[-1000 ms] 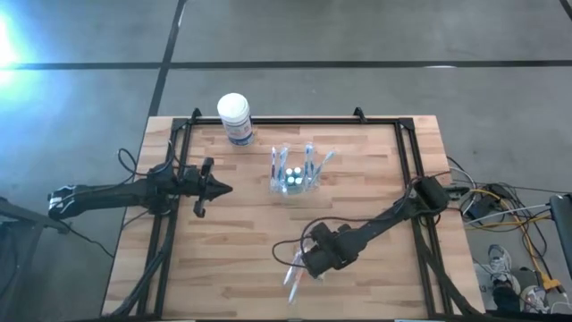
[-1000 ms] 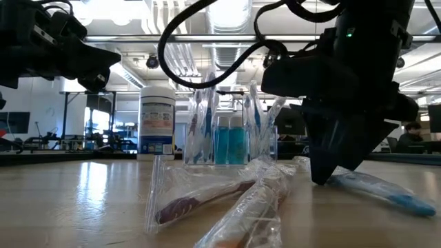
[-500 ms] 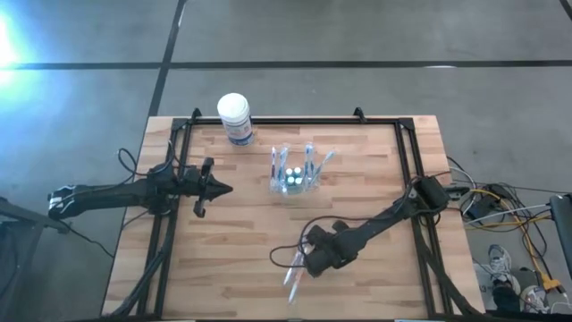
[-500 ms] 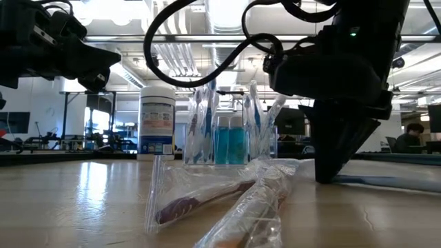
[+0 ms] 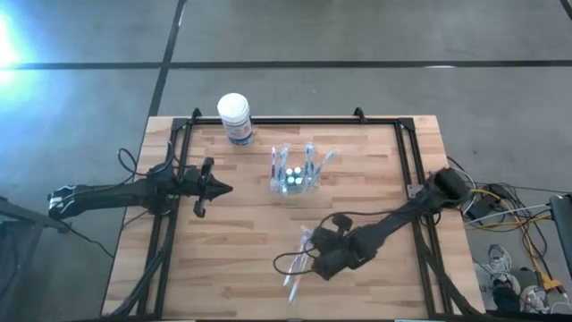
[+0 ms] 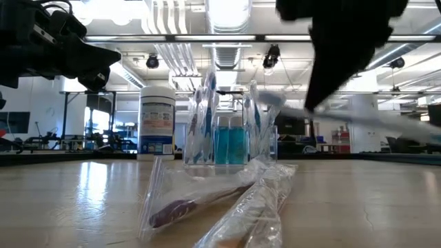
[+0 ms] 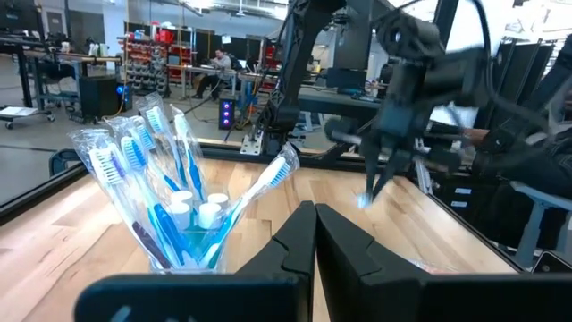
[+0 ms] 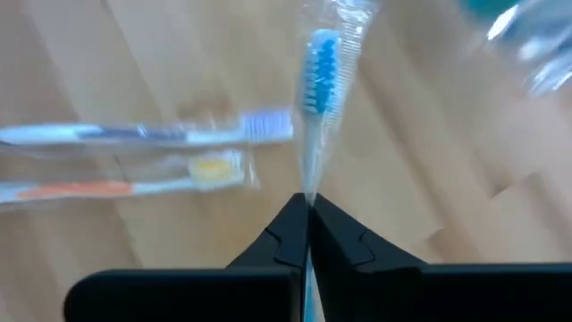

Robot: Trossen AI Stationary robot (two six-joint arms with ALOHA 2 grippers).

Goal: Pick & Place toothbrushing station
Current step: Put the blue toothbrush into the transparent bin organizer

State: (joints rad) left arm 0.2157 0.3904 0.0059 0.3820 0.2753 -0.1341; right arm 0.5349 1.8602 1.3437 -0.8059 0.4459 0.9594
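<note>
Currently the wooden table (image 5: 375,152) has the toothbrushing station (image 5: 294,179) standing upright at its centre, full of wrapped brushes, with a white tub (image 5: 235,118) at the far-left edge. My right gripper (image 5: 315,261) is lifted off the near-centre boards, fingers clamped on a wrapped blue toothbrush (image 8: 320,80); two more wrapped toothbrushes (image 8: 143,132) lie beneath. My left gripper (image 5: 223,189) hovers left of the station, fingers pressed together, empty.

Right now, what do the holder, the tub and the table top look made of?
Holder: clear, glossy plastic, probably; the brushes show through its wall. Tub: white, opaque plastic, apparently, with a printed label. Table top: wood planks, with visible grain and joints, slightly shiny.
</note>
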